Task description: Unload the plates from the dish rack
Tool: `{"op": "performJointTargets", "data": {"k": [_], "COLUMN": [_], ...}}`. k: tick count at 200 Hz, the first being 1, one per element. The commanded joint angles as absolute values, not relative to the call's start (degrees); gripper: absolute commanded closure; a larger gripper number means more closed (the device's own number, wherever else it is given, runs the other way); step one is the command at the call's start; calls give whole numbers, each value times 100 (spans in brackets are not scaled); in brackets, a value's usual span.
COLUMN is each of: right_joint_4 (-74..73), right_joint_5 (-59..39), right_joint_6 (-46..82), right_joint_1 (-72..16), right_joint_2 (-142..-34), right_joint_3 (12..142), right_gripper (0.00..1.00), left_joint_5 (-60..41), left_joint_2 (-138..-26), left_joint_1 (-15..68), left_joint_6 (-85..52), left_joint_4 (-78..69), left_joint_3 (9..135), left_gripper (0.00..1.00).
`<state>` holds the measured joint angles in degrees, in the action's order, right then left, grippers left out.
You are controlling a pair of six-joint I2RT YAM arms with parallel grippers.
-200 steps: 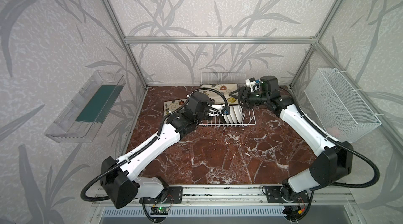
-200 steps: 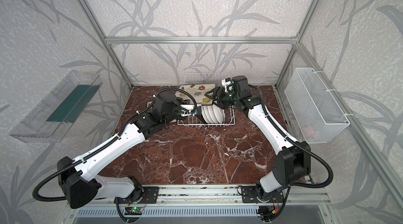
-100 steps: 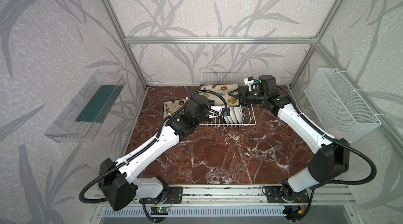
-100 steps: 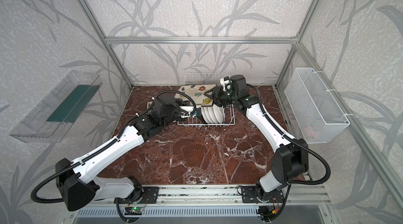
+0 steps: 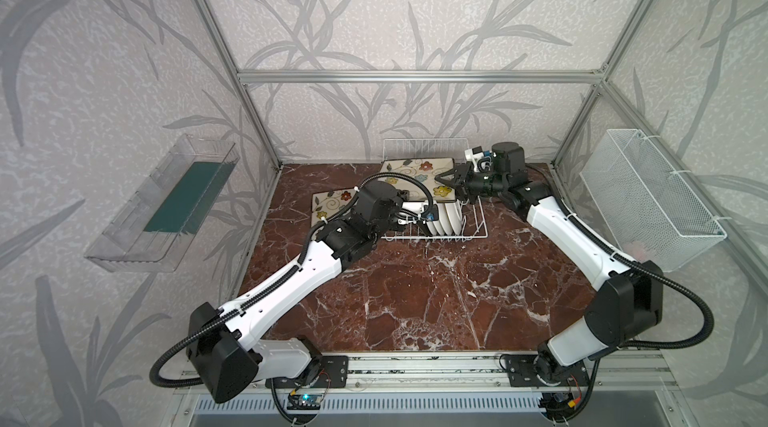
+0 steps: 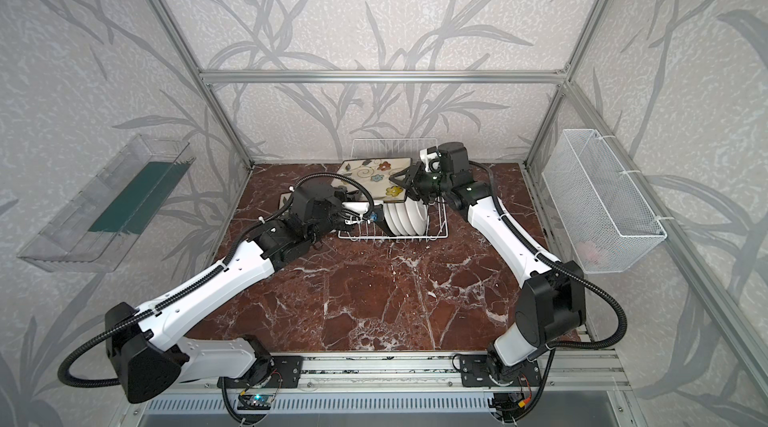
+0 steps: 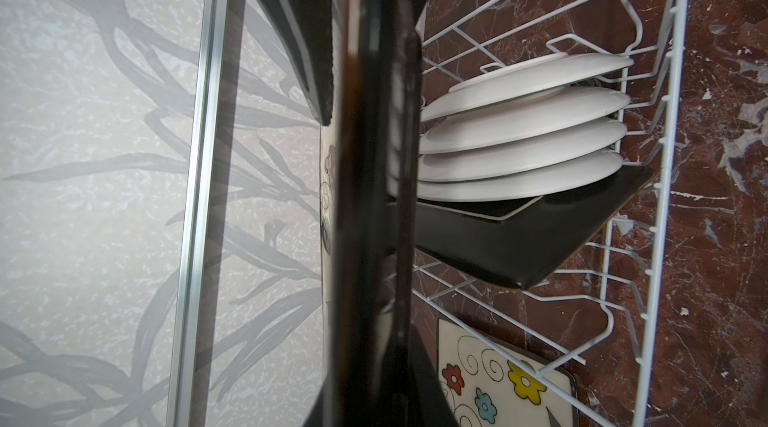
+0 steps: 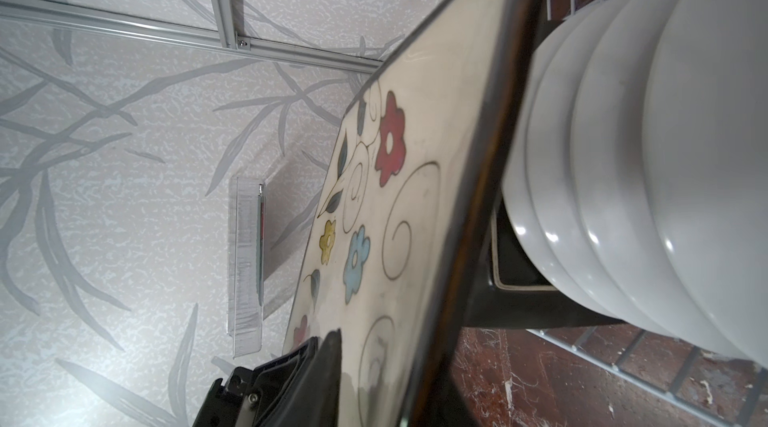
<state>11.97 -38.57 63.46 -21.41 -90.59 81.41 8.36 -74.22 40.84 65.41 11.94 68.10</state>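
Top views, both: three containers. On the left wall, a long clear plastic tray holds a dark green flat sheet. On the right wall, a white fine-mesh basket has something pale pink at its bottom, too blurred to name. At back centre of the red-brown marble table stands the white wire dish rack. Left wrist view: the rack holds one black square plate on edge and, right against it, four round white plates on edge, leaning together.

Around: a cream flowered square plate lies flat on the table left of the rack, partly covered by the left arm. A second flowered square plate, black-backed, is raised above the rack, tilted, cream face up.

Hands: the left gripper has its jaws drawn together on the raised plate's edge. The right gripper straddles that plate's right edge, one finger at the cream face. Whether it pinches, cannot tell.
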Motion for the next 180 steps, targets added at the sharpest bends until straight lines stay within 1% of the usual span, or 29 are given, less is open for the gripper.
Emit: {"op": "performJointTargets", "data": {"k": [1,14,24,37,50,67,78,98,116,130,148,160,180], "right_joint_4": [724,697,668,618,527,377,298,149,-84,-306,-412,-422,-494], "right_joint_5": [-4104,-4135,-4146,-4148,-4157,-4183,-4184,-4210,-4176,-4149,-4140,-4131,-4080], "right_joint_6": [6244,6246,6242,6250,6290,6362,6397,6496,6654,6796,6847,6847,6910], "right_joint_1": [-2165,-2162,-2162,-2162,-2162,-2151,-2153,-2145,-2128,-2105,-2086,-2059,-2006], "right_joint_2": [-9068,-9062,-9053,-9036,-9022,-9001,-8991,-8974,-8939,-8908,-8878,-8844,-8775], "right_joint_3": [8126,8130,8121,8108,8073,8017,7990,7947,7872,7808,7804,7800,7755], "right_gripper": [75,79,81,85,88,95,100,100,100,100,100,100,100], "left_joint_5": [772,800,846,895,943,1030,1125,1132,1128,1162,1211,1226,1226], "left_joint_2": [-7016,-7023,-7031,-7023,-7029,-7023,-7021,-7005,-7014,-7036,-7057,-7053,-7054], "left_joint_1": [4113,4113,4113,4113,4113,4113,4113,4113,4111,4105,4104,4100,4090], "left_joint_6": [6406,6414,6410,6419,6444,6391,6402,6406,6388,6385,6388,6186,6131], "left_joint_4": [-176,-176,-210,-285,-347,-436,-764,-786,-763,-780,-817,-823,-806], "left_joint_3": [7049,7040,7024,6976,6927,6877,6730,6692,6672,6656,6629,6610,6582], "left_gripper": [98,97,94,91,89,87,83,75,64,50,36,29,22]}}
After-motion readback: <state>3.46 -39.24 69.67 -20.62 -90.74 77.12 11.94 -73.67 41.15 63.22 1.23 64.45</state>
